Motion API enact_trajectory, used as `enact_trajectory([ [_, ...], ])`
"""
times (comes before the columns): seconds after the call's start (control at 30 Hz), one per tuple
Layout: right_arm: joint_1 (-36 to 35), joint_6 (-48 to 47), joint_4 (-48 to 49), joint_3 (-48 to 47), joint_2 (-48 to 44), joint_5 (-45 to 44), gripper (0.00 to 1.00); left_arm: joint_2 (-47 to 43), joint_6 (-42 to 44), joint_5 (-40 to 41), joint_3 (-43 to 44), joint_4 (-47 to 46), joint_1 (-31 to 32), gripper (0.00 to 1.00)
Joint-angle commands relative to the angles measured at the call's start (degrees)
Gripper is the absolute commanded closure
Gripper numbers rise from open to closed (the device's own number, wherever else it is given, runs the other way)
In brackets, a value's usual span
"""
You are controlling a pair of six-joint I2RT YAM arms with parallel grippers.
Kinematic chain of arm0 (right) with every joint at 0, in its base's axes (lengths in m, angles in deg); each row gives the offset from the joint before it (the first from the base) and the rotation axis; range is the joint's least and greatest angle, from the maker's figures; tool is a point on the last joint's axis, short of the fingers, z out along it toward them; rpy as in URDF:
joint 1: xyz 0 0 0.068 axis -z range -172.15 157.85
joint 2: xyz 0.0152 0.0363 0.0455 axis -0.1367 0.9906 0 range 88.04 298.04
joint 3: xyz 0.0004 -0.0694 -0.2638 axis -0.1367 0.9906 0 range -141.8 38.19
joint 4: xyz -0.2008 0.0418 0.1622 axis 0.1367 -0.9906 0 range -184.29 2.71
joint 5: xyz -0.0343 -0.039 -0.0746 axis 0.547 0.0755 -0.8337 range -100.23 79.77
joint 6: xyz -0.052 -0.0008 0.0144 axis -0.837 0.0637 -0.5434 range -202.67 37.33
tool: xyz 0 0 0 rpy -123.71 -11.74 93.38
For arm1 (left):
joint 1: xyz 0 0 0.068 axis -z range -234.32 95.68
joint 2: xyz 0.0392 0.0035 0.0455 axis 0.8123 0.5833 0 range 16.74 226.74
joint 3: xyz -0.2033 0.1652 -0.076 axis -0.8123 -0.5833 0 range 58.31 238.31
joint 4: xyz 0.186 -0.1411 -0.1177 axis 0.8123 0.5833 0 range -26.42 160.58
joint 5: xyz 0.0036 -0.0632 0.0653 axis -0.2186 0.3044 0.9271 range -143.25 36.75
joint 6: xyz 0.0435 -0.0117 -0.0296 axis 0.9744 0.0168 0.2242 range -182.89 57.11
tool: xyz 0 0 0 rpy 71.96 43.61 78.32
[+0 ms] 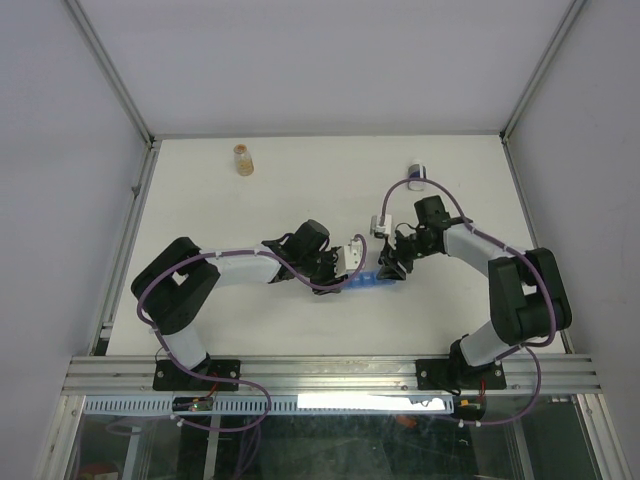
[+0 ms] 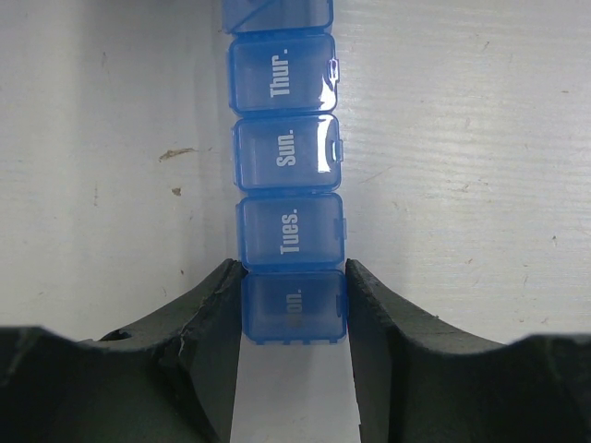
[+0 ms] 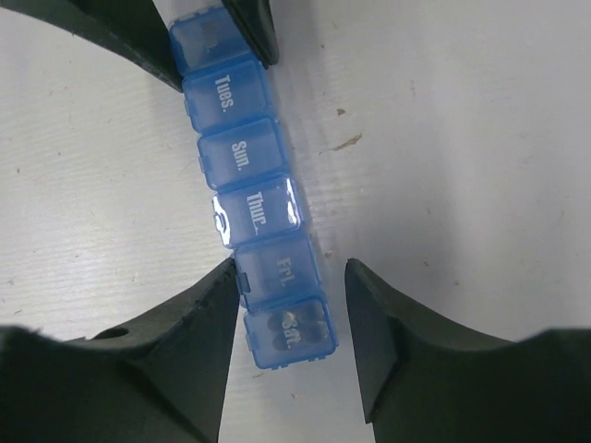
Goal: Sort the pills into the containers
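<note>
Containers [image 2: 286, 152] flat on table [image 2: 462, 185], a gripper at each end.
Left gripper [image 2: 294, 275] clamps the end cell; right gripper [image 3: 293, 269] straddles "Fri.", jaws apart, not gripping.

White day lettering on the lids of the strip of small square translucent-blue plastic compartments [image 2: 288, 231].
- Left wrist view, far to near: "Thur.", "Sun.", "Tues.", then a partial "…on." on the end lid.
- Right wrist view, far to near: "Tues.", "Sun.", "Thur.", "Fri.", "Sat."; the farthest lid is unreadable.
- Top view: nothing legible.
</note>
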Motion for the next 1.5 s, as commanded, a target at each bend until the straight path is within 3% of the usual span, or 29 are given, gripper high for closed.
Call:
enact_trajectory([
  [0.0,1.0,5.3,6.0,-1.5,-3.1,-0.6,0.48,-1.8,1.1,-2.4,0.7,-1.3,0.7,0.63],
  [0.43,1.1,17.2,13.8,-1.3,-2.7,-6.9,0.53,-1.5,1.1,-2.4,1.1,-0.9,0.6,0.64],
  [1.17,-2.8,17.7,13.8,-2.5,2.9,-17.0,0.57,-1.2,0.9,-2.3,1.3,-0.6,0.6,0.64],
  [1.33,-2.0,20.6,11.7,-4.7,1.6,-13.0,0.55,-1.3,0.7,-2.1,1.3,-0.7,0.6,0.63],
  [1.47,1.6,22.1,9.6,-5.6,-2.8,-5.1,0.47,-1.2,0.1,-1.5,1.4,-0.9,0.6,0.62],
])
